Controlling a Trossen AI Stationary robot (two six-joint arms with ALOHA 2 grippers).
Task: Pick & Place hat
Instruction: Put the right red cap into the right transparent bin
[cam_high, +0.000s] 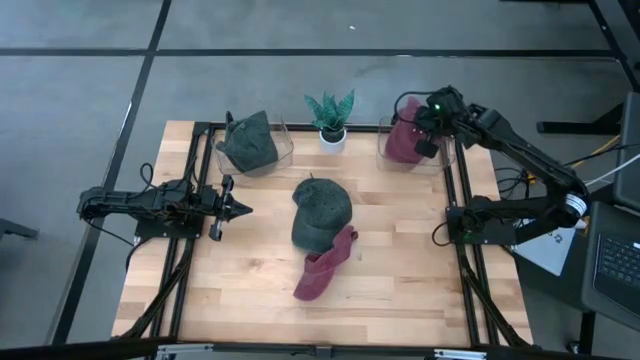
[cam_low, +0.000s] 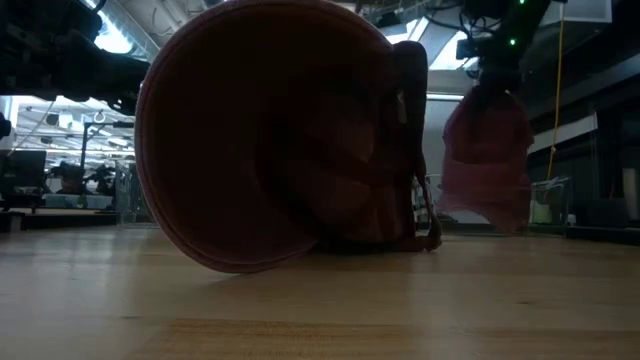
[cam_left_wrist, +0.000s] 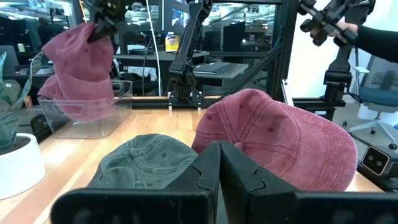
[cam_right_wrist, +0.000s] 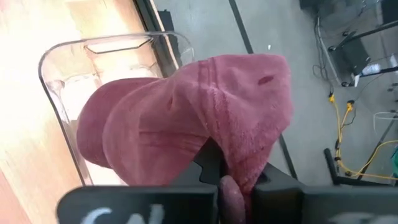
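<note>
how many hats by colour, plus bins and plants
red hats: 2, one held over the right bin, one on the table
green hats: 2, one in the left bin, one mid-table
clear bins: 2
potted plant: 1
total: 7

The pale, matt wooden table top (cam_high: 400, 270) is showing fine plank grain. The faded red washed-cotton cap (cam_left_wrist: 280, 140) and the grey-green cloth cap (cam_left_wrist: 143, 163) are looking soft and slightly fuzzy. The clear glossy plastic bin (cam_right_wrist: 93, 56) is catching reflections. The black grippers' fingers (cam_left_wrist: 242, 177) are looking like smooth matt plastic.
</note>
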